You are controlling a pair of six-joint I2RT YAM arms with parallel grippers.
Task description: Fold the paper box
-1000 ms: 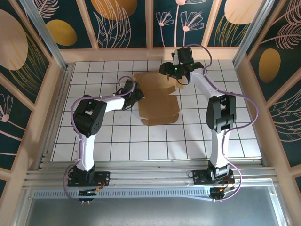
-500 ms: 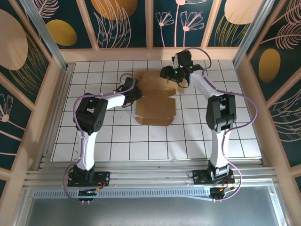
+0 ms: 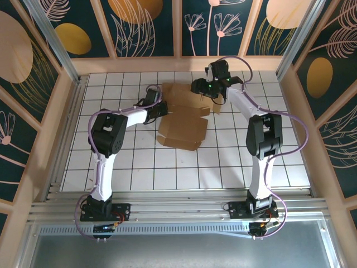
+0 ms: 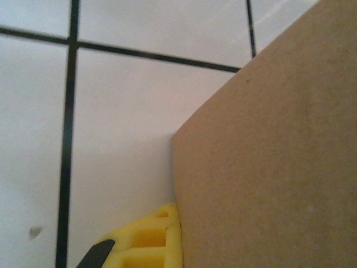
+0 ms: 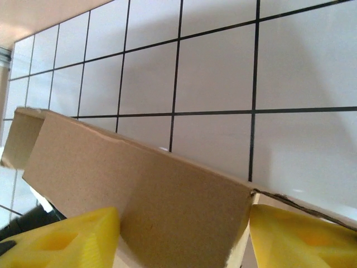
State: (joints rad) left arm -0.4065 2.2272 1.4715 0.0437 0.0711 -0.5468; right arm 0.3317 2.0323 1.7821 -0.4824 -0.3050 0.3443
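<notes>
Pinching a left flap of the paper box [image 3: 181, 125], half-formed at the far middle of the desk [image 3: 251, 162], the left fingers [image 4: 139, 245] were pressed together on cardboard while the right fingers [image 5: 301, 237] stood spread astride a raised wall. An uneven pull could slide the sheet and spring its creases flat. The overhead view gave the whole outline, the wrist views the finger contact.

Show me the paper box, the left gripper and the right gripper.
paper box [image 3: 183, 121]: top external view, middle of its flat brown panel.
left gripper [image 3: 163, 108]: top external view, fingertips at the box's left edge.
right gripper [image 3: 215, 101]: top external view, fingertips at the box's far right corner.
</notes>
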